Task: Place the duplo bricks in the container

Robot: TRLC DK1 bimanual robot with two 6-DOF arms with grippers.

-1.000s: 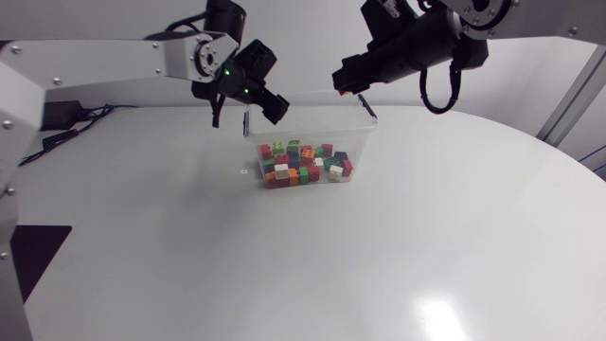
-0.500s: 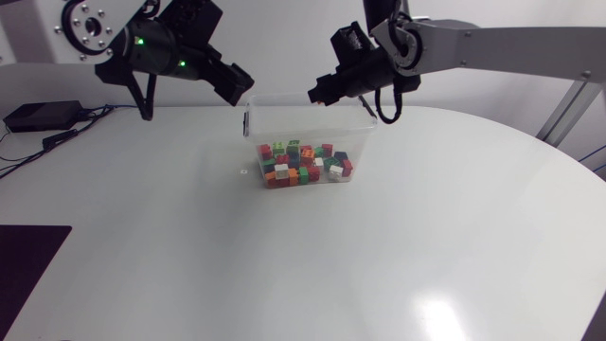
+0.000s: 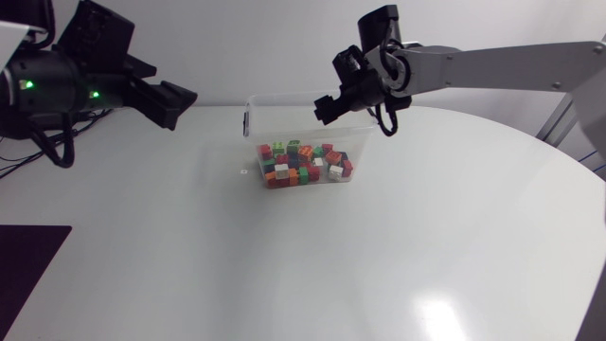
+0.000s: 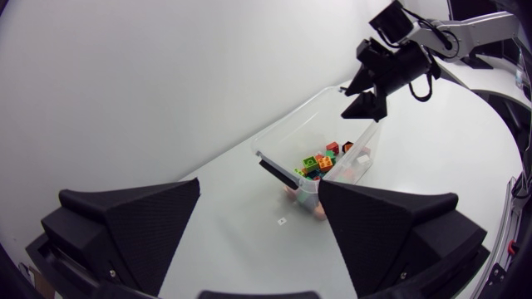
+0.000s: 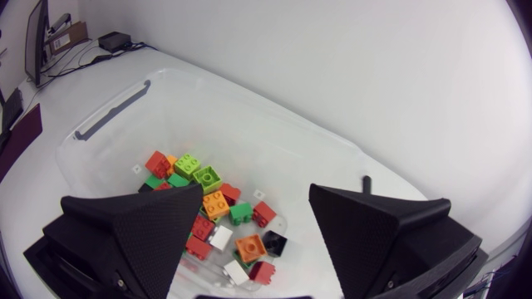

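Observation:
A clear plastic container (image 3: 305,106) stands at the back middle of the white table. Many duplo bricks (image 3: 305,163) in red, green, orange, white and black lie on its floor. My right gripper (image 3: 325,106) hangs over the container's back right rim, open, with nothing between its fingers. From the right wrist, the bricks (image 5: 212,208) lie below the open right gripper (image 5: 256,199), inside the container's wall (image 5: 274,141). My left gripper (image 3: 178,104) is off to the container's left, raised and open. Ahead of the empty left gripper (image 4: 260,189) are the container (image 4: 287,133), its bricks (image 4: 326,159) and my right gripper (image 4: 364,93).
The container has a dark handle (image 3: 246,121) on its left side. A small mark (image 3: 243,172) sits on the table just left of it. A black mat (image 3: 33,256) lies at the front left edge. Cables (image 3: 19,152) run along the back left.
My left arm has drawn back to the left, away from the container. My right gripper has come down to the container's back rim and opened.

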